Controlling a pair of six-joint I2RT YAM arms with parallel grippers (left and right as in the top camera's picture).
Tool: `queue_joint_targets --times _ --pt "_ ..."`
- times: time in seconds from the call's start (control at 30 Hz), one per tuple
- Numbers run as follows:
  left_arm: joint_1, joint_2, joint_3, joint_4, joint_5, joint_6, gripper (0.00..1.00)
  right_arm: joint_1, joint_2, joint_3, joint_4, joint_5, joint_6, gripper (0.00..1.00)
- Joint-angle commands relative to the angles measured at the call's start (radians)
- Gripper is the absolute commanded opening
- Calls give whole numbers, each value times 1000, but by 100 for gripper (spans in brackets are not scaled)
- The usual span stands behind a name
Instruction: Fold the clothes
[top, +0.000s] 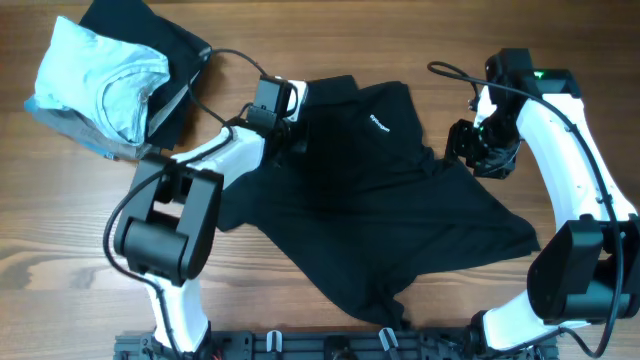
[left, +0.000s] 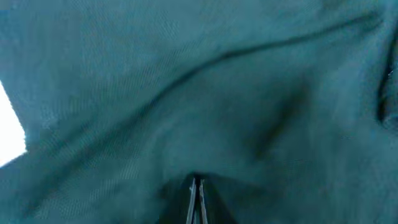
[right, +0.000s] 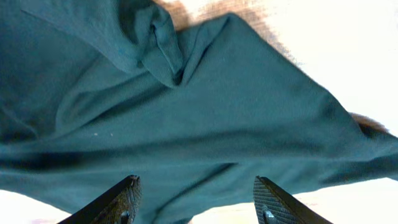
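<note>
1. Well, we see the black T-shirt (top: 380, 200) lying rumpled and spread across the middle of the desk (top: 60, 230). A small white label (top: 380, 125) shows toward its twelve o'clock edge.
2. Our left hand (left: 196, 196) sits at the T-shirt's ten o'clock edge. In its wrist view the two fingers are pressed together, pinching a fold of the dark cloth.
3. Our right hand (right: 199, 202) hangs at the T-shirt's three o'clock side. Its fingers (right: 121, 199) are spread wide above the cloth and grip nothing.
4. At the desk's ten o'clock corner we see a folded light blue shirt (top: 100, 75) resting on a grey garment (top: 70, 125). A dark garment (top: 160, 35) lies just behind them toward twelve o'clock.
</note>
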Motion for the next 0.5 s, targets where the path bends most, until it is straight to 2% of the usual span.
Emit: queue_joint_targets --times 0.0,0.1,0.23,0.3,0.47 --pt "52 18 -1 -3 -86 -17 4 -4 -24 -22 -9 -13 -19 64" --pt "111 18 -1 -3 -208 -35 4 -4 -22 -65 0 16 -3 65" --pt "225 18 -1 -30 -269 -55 4 -4 -20 -146 42 34 44 67" --pt "289 17 -1 -52 -242 -88 4 -4 -20 -203 79 48 73 74" --pt "344 6 -1 -59 -82 -87 4 -11 -20 -339 169 120 169 81"
